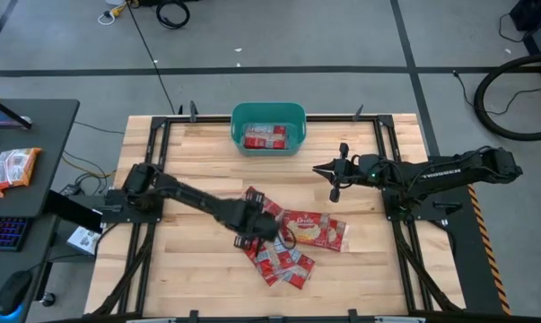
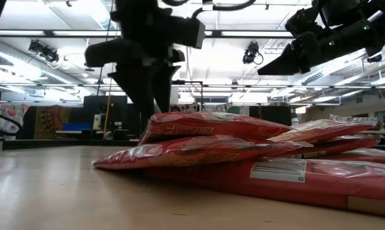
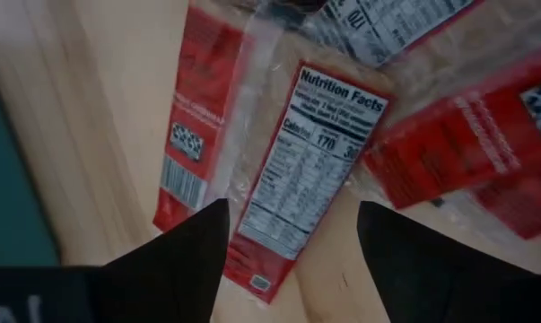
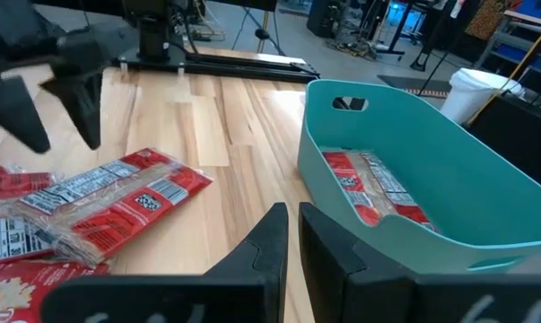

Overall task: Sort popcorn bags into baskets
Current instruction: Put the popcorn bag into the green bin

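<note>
High view. Teal basket (image 1: 268,126) at upper centre of the frame, one red packet (image 1: 264,136) lying inside. Pile of popcorn bags (image 1: 283,240) at lower centre on the wooden table (image 1: 198,152), the large bag with the popcorn picture (image 1: 311,229) at its right edge. Left gripper (image 1: 255,228) over the pile's left side; right gripper (image 1: 335,172) parked at centre right, well apart from the pile.

Low view. Stacked red bags (image 2: 243,150) fill the lower right; the left gripper (image 2: 147,83) hangs at upper left above them, the right arm at upper right. A barcode label shows; no wording can be read.

Left wrist view. Fingers (image 3: 176,260) spread wide, holding nothing, astride a face-down bag (image 3: 297,179) printed "Nutrition Facts", "Calories 170".

Right wrist view. Fingers (image 4: 266,247) nearly together, nothing between them; basket (image 4: 414,170) to the right of frame with its packet (image 4: 369,184) inside.

Risk, as judged: the bags overlap, so closing here may pinch a neighbour's clear film edge and drag two together, or the slick film may slip free on the lift.
</note>
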You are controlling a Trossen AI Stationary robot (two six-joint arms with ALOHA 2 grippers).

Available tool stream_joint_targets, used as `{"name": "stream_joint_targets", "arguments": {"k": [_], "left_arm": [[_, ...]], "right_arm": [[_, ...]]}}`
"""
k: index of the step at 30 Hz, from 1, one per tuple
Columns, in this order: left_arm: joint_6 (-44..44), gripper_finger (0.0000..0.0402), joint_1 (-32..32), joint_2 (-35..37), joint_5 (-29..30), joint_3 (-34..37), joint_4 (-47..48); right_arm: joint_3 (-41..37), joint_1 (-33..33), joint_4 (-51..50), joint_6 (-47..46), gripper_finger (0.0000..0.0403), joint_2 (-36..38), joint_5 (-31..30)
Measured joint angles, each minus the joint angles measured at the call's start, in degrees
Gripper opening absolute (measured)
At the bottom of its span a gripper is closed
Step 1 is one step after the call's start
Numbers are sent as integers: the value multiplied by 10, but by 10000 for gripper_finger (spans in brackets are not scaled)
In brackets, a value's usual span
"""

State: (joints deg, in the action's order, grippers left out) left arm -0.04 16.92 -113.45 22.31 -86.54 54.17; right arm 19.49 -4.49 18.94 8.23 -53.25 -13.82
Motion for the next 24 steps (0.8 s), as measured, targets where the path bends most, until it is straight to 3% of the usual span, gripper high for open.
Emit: {"name": "stream_joint_targets", "arguments": {"k": [7,11,19,24], "left_arm": [[-37,254,37,-11,90,47,-16],[-42,254,46,-11,105,76,-23],[-25,254,48,-11,124,145,-126],[-4,254,48,-9,167,176,-189]], "right_arm": [[0,0,9,-6,36,0,0],[0,0,15,-6,36,0,2],[0,0,20,-6,36,0,5],[0,0,20,-6,36,0,5]]}}
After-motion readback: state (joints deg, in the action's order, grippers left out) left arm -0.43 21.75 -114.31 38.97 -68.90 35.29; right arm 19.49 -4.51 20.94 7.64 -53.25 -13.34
